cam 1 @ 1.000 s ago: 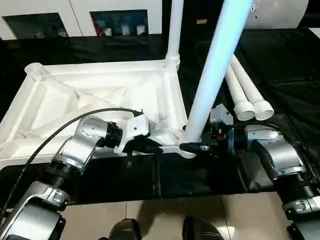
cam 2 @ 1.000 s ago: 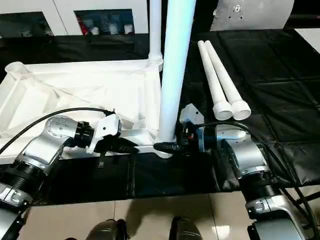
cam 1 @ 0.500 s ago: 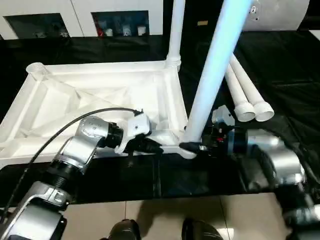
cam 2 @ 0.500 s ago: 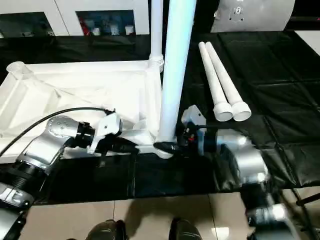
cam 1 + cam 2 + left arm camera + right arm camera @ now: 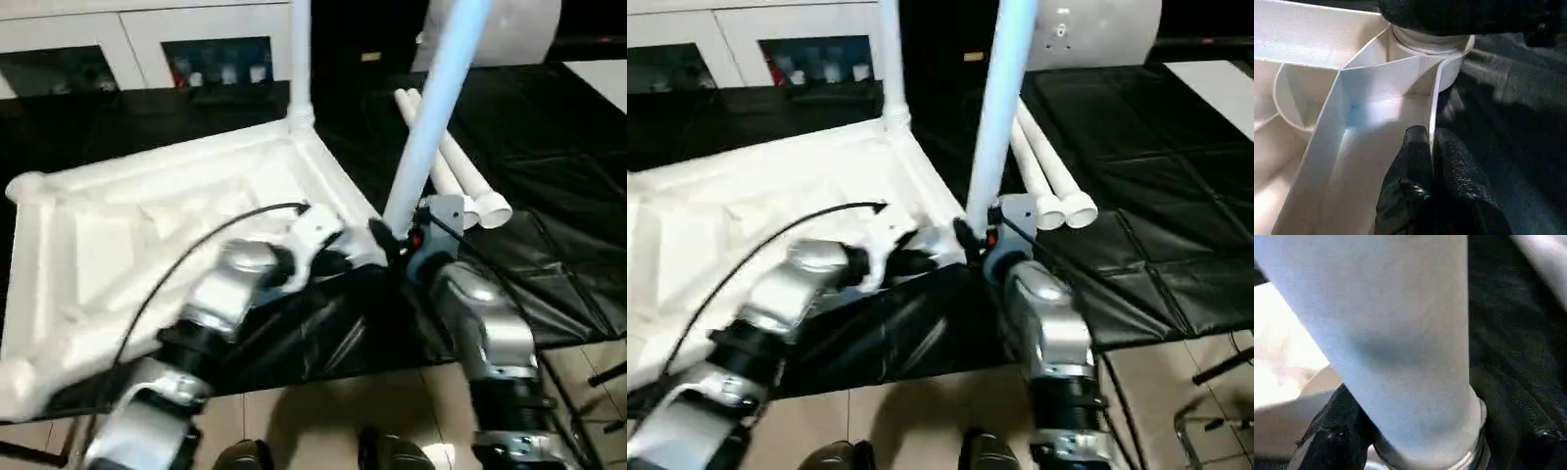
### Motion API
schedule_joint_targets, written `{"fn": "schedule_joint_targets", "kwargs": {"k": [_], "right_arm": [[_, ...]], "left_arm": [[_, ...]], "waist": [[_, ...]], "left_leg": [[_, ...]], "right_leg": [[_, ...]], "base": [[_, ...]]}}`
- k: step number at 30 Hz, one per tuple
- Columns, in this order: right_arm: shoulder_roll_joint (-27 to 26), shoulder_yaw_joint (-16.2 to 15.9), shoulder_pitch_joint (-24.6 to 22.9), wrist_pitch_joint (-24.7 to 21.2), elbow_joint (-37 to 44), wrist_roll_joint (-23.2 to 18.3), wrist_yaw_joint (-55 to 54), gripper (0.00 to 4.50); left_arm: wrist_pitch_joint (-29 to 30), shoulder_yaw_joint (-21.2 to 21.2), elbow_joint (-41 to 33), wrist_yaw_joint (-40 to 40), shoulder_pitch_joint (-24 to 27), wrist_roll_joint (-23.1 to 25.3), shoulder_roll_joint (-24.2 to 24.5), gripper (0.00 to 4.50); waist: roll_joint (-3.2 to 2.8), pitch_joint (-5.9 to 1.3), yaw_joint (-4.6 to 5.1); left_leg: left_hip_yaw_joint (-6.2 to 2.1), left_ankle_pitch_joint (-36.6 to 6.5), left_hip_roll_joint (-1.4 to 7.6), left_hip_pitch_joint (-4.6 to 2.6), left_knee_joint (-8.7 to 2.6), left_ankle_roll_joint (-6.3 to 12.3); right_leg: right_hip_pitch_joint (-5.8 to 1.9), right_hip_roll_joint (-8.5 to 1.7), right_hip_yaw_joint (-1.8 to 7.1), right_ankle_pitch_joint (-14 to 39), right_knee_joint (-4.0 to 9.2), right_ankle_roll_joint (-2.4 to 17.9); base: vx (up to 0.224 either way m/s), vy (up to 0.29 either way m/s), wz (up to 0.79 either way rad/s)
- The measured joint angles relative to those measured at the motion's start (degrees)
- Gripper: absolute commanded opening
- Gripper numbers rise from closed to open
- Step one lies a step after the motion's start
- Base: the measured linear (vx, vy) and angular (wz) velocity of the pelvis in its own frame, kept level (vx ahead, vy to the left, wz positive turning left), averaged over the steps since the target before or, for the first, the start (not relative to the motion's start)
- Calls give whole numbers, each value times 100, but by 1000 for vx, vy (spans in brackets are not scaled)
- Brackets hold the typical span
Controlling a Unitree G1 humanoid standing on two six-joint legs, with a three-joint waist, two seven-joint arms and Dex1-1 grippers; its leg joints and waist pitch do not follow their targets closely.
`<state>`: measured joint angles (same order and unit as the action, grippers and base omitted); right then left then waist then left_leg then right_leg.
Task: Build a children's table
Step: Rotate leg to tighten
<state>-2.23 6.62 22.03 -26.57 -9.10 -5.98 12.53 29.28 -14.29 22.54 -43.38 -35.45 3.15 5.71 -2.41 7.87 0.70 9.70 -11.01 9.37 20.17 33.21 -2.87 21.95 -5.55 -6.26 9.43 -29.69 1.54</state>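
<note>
The children's table lies upside down: its white top [image 5: 147, 225] rests on black cloth, with one leg [image 5: 299, 59] upright in the far right corner socket. A second leg [image 5: 431, 127] stands in the near right socket. My right gripper [image 5: 390, 238] is shut on that leg's base, and the right wrist view has the leg [image 5: 1400, 333] between its black fingers [image 5: 1337, 431]. My left gripper [image 5: 1431, 139] is shut on the top's thin rim wall just beside that socket [image 5: 1430, 44]. Two loose legs [image 5: 460, 191] lie side by side on the cloth to the right.
Black cloth [image 5: 549, 147] covers the work surface and bunches up under the table top's near edge [image 5: 294, 333]. White cabinets [image 5: 118, 44] stand behind. Tiled floor [image 5: 323, 421] and the robot's feet show in front, and a metal frame [image 5: 1215, 431] stands at the lower right.
The whole view has shifted and tilted. Both arms have reached further forward with their grips kept, and the table top's near right corner now sits further from me, with the cloth rucked beneath.
</note>
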Motion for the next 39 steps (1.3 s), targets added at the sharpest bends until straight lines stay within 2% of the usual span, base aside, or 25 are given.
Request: {"fn": "schedule_joint_targets", "kwargs": {"k": [3,4,6,8,9,10,15,19,21,23,27,30,32,34,39], "right_arm": [[-274,-50,-143,49,201,-8,17,361],[-342,-226,-218,57,233,-55,155,361],[-423,-550,-303,85,214,-147,367,388],[-275,-598,-280,162,231,-179,515,398],[-225,-626,-292,204,233,-210,579,398],[-63,-699,-296,257,239,-236,739,421],[470,-827,-421,353,385,-325,1577,443],[1307,-1032,-480,456,517,-436,2509,443],[1614,-1017,-541,479,608,-484,2766,443],[1980,-980,-588,488,682,-546,3138,443],[2347,-963,-619,487,834,-620,3711,443],[2778,-935,-602,485,871,-773,4139,443],[2834,-958,-515,498,859,-799,4283,443],[2912,-1130,-394,561,831,-797,4523,443],[2934,-1391,-321,705,584,-790,4919,443]], "left_arm": [[-1,153,-14,429,-16,103,-5,0],[-7,215,-14,548,-18,117,-2,0],[-2,225,-30,599,-78,122,4,0],[-30,197,-108,494,-76,107,75,0],[-54,195,-128,453,-74,102,102,0],[-107,180,-182,338,-52,93,195,0],[-397,150,-334,-92,88,-29,547,0],[-712,82,-342,-549,115,-137,902,0],[-870,95,-316,-814,147,-216,1093,0],[-1107,78,-262,-1169,174,-249,1290,0],[-1405,-36,-198,-1676,215,-317,1521,0],[-1832,-210,-126,-2302,264,-369,1920,0],[-1967,-240,-102,-2597,273,-392,2035,0],[-2061,-307,-90,-2926,280,-460,2095,0],[-2201,-426,-92,-3224,282,-513,2097,0]], "waist": [[12,9,117],[20,13,182],[13,10,201],[26,3,143],[28,4,111],[29,4,65],[28,4,-30],[30,3,-124],[30,3,-153],[31,2,-182],[36,0,-247],[40,-2,-260],[49,-8,-267],[49,-8,-284],[56,-12,-363]], "left_leg": [[0,-10,-7,17,-2,20],[-4,-4,-5,62,-2,49],[-8,8,-7,95,0,70],[7,12,-45,96,2,83],[9,9,-47,94,0,84],[9,10,-42,99,-8,84],[6,17,7,115,-35,91],[2,19,43,134,-52,93],[2,19,46,162,-38,94],[1,18,49,169,-16,93],[-1,17,53,168,34,91],[7,21,52,131,45,83],[12,17,51,122,45,47],[17,23,48,123,45,29],[29,25,47,123,47,28]], "right_leg": [[17,0,8,0,19,0],[35,2,1,-1,18,1],[100,4,9,-13,-16,19],[142,3,95,-156,-78,39],[151,3,105,-181,-98,26],[179,4,103,-181,-134,24],[233,34,81,-158,-247,-7],[283,69,70,-136,-273,23],[313,70,71,-129,-300,32],[318,69,71,-125,-317,35],[312,67,74,-131,-335,38],[293,62,82,-132,-334,27],[284,56,82,-121,-335,10],[283,48,82,-121,-335,10],[265,36,82,-134,-336,30]], "base": [[0,0,0],[0,0,0],[0,0,0],[66,-29,10],[64,-43,12],[49,-57,2],[40,-61,1],[17,-29,-1],[0,0,0],[0,0,0],[0,0,0],[0,0,0],[0,0,0],[0,0,0],[0,0,0]]}}
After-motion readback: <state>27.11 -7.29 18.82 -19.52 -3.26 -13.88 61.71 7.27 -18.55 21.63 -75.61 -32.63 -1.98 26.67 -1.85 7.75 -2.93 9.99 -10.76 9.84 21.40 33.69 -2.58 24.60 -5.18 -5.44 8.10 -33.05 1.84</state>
